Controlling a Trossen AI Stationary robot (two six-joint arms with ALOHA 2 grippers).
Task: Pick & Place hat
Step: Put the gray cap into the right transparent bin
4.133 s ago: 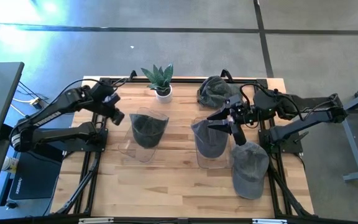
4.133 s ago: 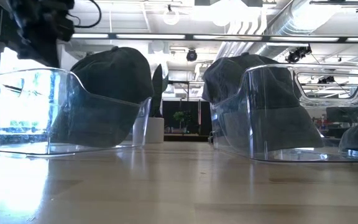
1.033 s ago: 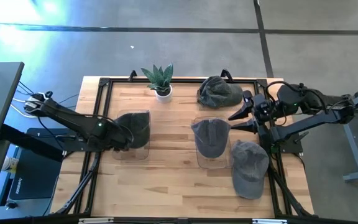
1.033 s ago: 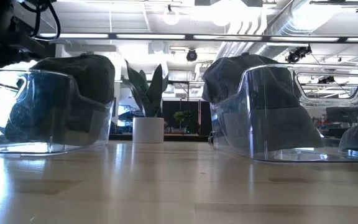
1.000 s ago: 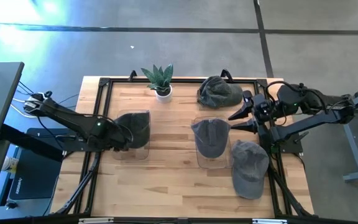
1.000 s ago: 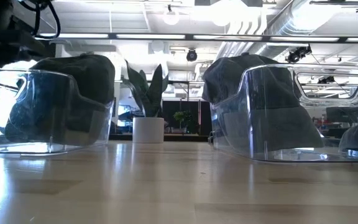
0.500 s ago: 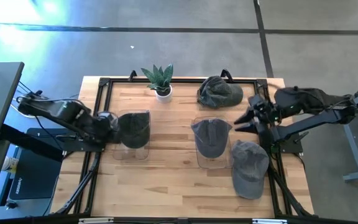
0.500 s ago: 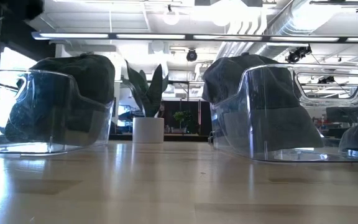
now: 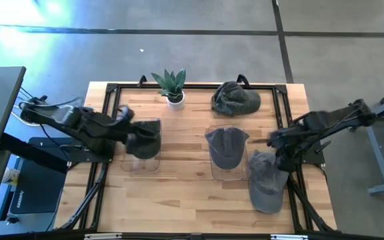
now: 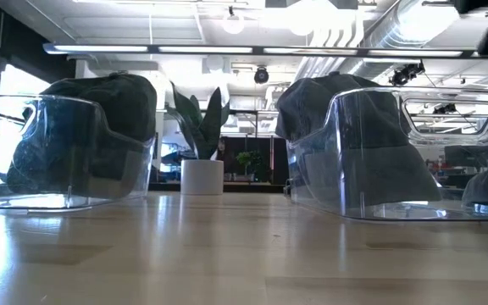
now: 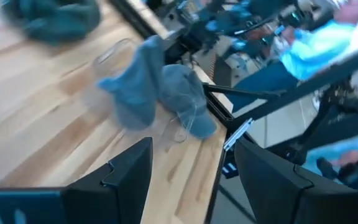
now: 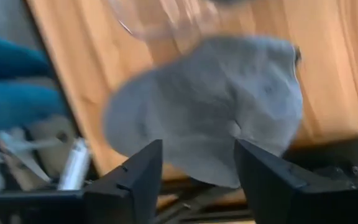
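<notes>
Wooden bench w/ black frame, grey floor around, plant at the far edge. Two clear holders on the bench, each w/ a hat in it: left holder, centre holder. Two loose hats besides: one crumpled at the far right corner, one lying flat at the near right, just beside the centre holder.

Right end effector at the bench's right edge, directly above the far end of the near-right hat. Fingers apart in the right wrist view, nothing between them, hat filling the gap below. Long axis of that hat runs roughly far-to-near along the right frame rail, brim end toward the near edge as best judged. So hat lies straight under and slightly nearward of the right end effector; a drop down would likely meet the crown end.

Left end effector over by the left holder, well above it and clear of its walls. Fingers spread in the left wrist view, empty. Well apart from both loose hats, w/ the centre holder between.

Right arm clearly the nearer for the loose hat. Both holders already filled, so place spot unclear.
</notes>
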